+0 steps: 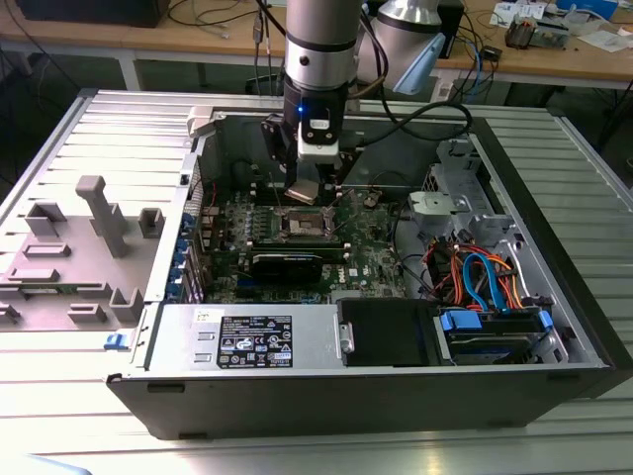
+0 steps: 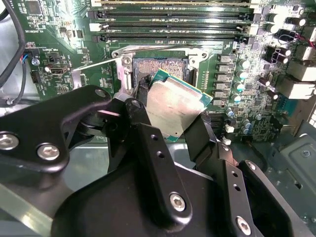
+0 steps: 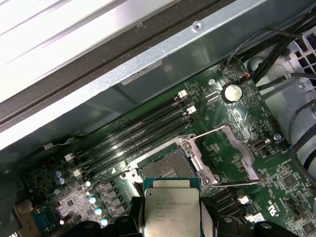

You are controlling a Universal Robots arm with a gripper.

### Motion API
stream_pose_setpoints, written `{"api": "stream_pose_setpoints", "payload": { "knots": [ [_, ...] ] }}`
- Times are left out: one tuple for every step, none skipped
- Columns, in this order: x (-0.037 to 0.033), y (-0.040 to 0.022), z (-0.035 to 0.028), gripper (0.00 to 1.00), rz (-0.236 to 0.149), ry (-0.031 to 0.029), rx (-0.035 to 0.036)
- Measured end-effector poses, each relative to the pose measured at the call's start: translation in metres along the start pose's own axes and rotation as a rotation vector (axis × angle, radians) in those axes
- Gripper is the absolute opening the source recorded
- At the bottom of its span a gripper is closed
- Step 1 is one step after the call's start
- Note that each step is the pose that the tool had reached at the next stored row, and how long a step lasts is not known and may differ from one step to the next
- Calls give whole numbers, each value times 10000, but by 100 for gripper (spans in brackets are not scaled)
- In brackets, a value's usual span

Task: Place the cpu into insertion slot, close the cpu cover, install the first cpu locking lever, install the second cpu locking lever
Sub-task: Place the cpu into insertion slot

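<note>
My gripper [image 1: 306, 183] is shut on the cpu [image 1: 304, 191], a flat square chip with a silvery top and green edge. It hangs a little above the insertion slot [image 1: 302, 226] inside the open computer case. In the second wrist view the black fingers [image 2: 141, 114] pinch the tilted cpu [image 2: 174, 102] by two opposite edges, just short of the bare insertion slot [image 2: 160, 69]. The first wrist view has the cpu [image 3: 171, 210] next to the insertion slot [image 3: 167, 165], with the cpu cover [image 3: 243, 154] swung open beside it.
Long black memory slots [image 2: 173, 22] run beside the socket. A silver power-supply box [image 1: 252, 341] fills the case's near side, and coloured cables [image 1: 485, 277] and a drive bay lie toward the exterior view's right. A grey fixture [image 1: 99, 213] stands outside the case at the exterior view's left.
</note>
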State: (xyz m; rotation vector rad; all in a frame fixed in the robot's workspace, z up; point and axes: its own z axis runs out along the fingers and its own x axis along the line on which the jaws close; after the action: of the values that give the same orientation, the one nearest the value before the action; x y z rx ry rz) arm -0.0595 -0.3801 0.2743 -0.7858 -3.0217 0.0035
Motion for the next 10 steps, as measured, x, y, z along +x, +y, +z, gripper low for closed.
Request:
{"api": "stream_pose_setpoints", "payload": {
  "knots": [
    [0, 0, 0, 55, 38, 0, -1],
    [0, 0, 1, 55, 63, 0, -1],
    [0, 0, 1, 55, 84, 1, -1],
    [0, 0, 1, 55, 117, 1, -2],
    [0, 0, 1, 55, 146, 1, -3],
    [0, 0, 1, 55, 166, 1, -3],
    [0, 0, 2, 55, 198, 1, -4],
    [0, 0, 2, 55, 234, 1, -5],
    [0, 0, 2, 55, 269, 2, -5],
    [0, 0, 2, 55, 301, 2, -6]
  ]
}}
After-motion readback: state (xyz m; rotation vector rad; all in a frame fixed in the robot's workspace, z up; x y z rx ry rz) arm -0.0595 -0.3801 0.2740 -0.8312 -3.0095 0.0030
